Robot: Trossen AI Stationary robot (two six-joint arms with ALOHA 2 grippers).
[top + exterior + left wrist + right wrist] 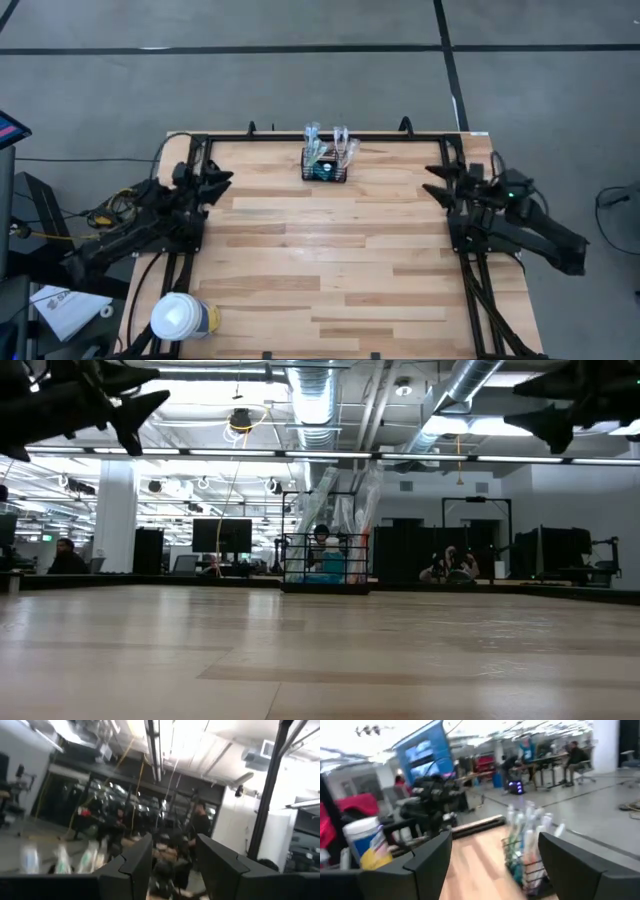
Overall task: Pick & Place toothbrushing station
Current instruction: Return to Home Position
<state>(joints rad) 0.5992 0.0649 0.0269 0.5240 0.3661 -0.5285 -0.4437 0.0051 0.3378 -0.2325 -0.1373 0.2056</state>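
The black wire-mesh basket (325, 166) stands on its base at the table's far edge, near the middle. Slim toothbrushes (330, 140) stick up out of it and a teal tube (330, 567) sits inside. It also shows in the low view (327, 563) and the right wrist view (525, 857). My left gripper (222, 182) is open and empty, raised over the table's left side. My right gripper (434, 180) is open and empty, raised over the right side. Both point toward the table's middle.
A white-lidded yellow-blue cup (183, 318) stands at the table's near left corner, just inside the frame rail. Black frame rails (330, 138) run along the far edge and both sides. Bare wooden tabletop (330, 260) lies between the arms.
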